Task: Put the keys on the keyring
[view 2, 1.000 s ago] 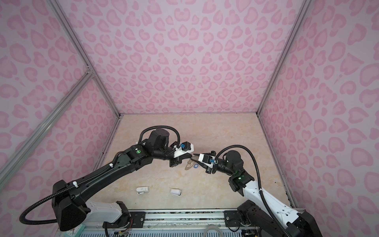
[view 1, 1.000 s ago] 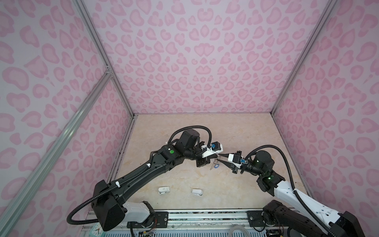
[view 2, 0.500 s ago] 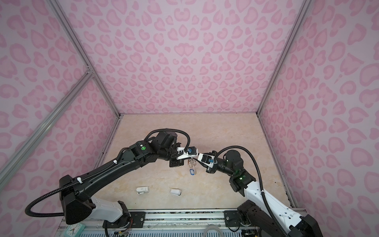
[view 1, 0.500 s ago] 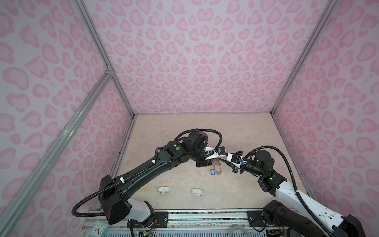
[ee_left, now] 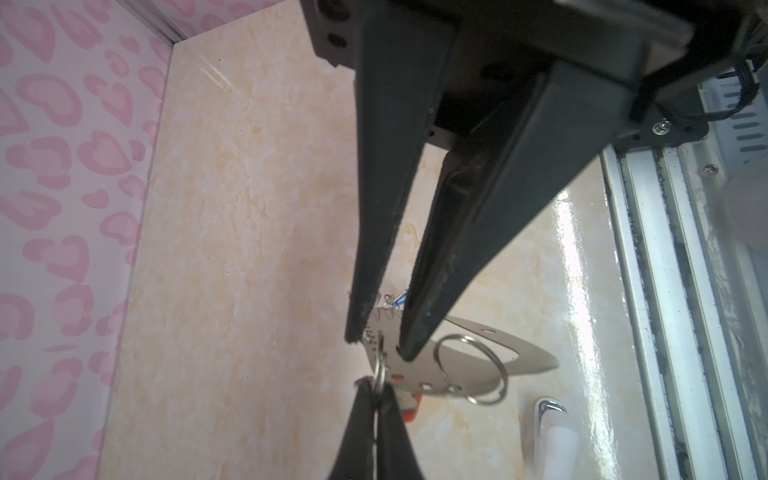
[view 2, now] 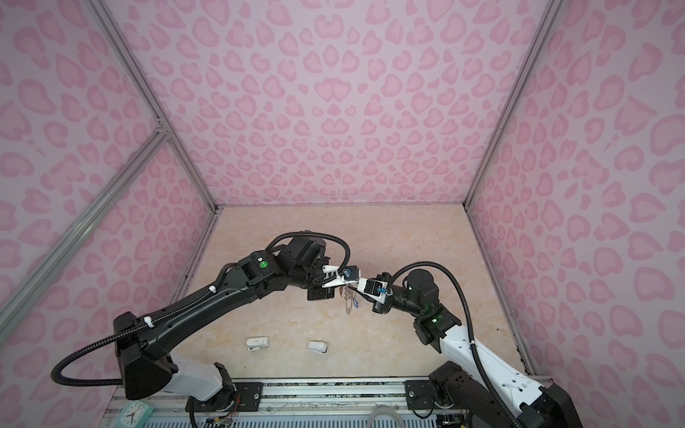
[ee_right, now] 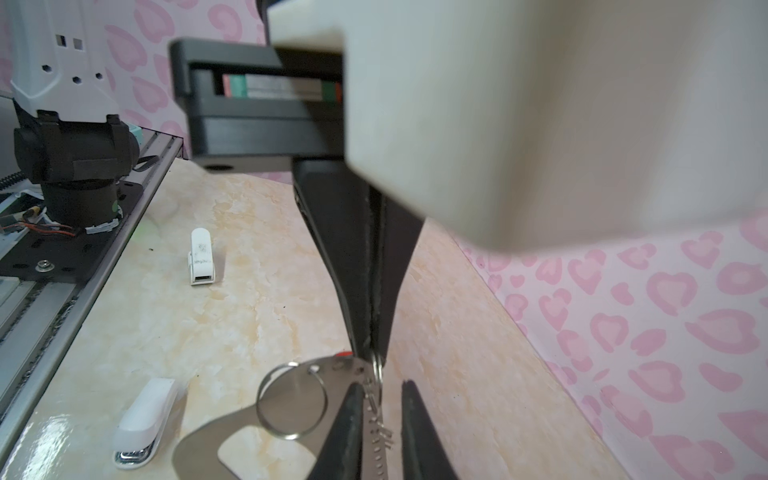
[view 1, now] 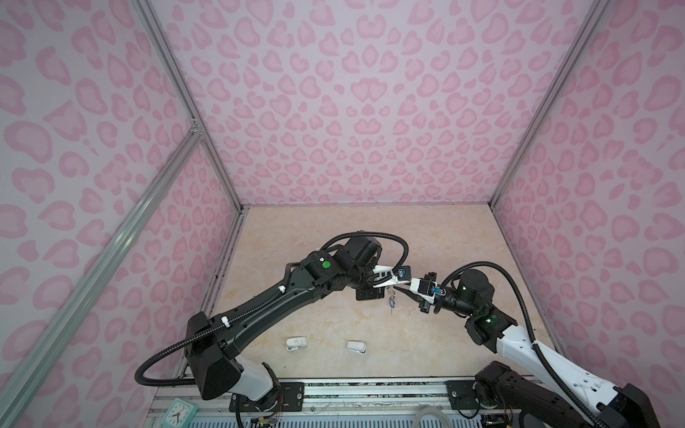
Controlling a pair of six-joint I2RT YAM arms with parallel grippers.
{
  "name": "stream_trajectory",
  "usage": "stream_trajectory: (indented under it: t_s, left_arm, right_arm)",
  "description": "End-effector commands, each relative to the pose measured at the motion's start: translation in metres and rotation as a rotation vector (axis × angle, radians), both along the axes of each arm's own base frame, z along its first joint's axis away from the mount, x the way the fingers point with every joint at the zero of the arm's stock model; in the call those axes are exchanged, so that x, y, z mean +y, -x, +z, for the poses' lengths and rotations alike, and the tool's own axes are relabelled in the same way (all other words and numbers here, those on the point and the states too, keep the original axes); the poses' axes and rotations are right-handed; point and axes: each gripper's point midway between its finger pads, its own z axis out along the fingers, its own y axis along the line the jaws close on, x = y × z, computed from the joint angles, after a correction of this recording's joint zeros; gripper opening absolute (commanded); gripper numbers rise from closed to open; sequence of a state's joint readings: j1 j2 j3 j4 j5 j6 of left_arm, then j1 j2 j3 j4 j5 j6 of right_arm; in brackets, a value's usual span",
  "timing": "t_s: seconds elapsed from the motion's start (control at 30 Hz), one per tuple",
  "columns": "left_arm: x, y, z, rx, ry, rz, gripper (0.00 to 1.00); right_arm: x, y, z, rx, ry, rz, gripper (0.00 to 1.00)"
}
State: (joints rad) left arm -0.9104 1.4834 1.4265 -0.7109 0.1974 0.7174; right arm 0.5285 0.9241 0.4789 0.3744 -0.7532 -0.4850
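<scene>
My left tool clamped the flat grey metal D-shaped keyring. My right tool, narrow, stood part open near a small silver wire ring at the left tips, red-tagged silver key beside. I judged slow, square threading best.

The walls are light purple with pink spots like hearts, and shiny metal posts stand in the corners. The floor is smooth and tan like stone, and bright light shines off it near the front rail.
</scene>
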Motion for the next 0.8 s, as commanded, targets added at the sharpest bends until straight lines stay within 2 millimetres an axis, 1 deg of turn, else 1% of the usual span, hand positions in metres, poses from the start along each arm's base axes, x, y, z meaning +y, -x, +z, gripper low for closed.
stream_trajectory:
  t_s: [0.0, 0.17, 0.4, 0.57, 0.77]
  left_arm:
    - [-0.008, 0.003, 0.005, -0.019, 0.013, -0.044, 0.03]
    - [-0.011, 0.006, 0.011, -0.023, 0.036, -0.059, 0.03]
    - [-0.015, 0.011, 0.018, -0.016, 0.081, -0.078, 0.03]
    - [-0.009, 0.008, 0.012, -0.022, 0.061, -0.053, 0.03]
    - [-0.004, 0.005, 0.009, -0.032, 0.046, -0.033, 0.03]
  right_arm:
    - [0.001, -0.001, 0.003, 0.0, -0.014, -0.001, 0.18]
    - [0.002, -0.003, -0.003, 0.015, 0.003, -0.005, 0.16]
    - [0.001, -0.007, -0.004, 0.027, 0.0, -0.023, 0.13]
    - [-0.005, -0.011, -0.001, 0.038, -0.042, -0.074, 0.18]
    - [-0.01, -0.006, -0.003, 0.061, -0.065, -0.081, 0.2]
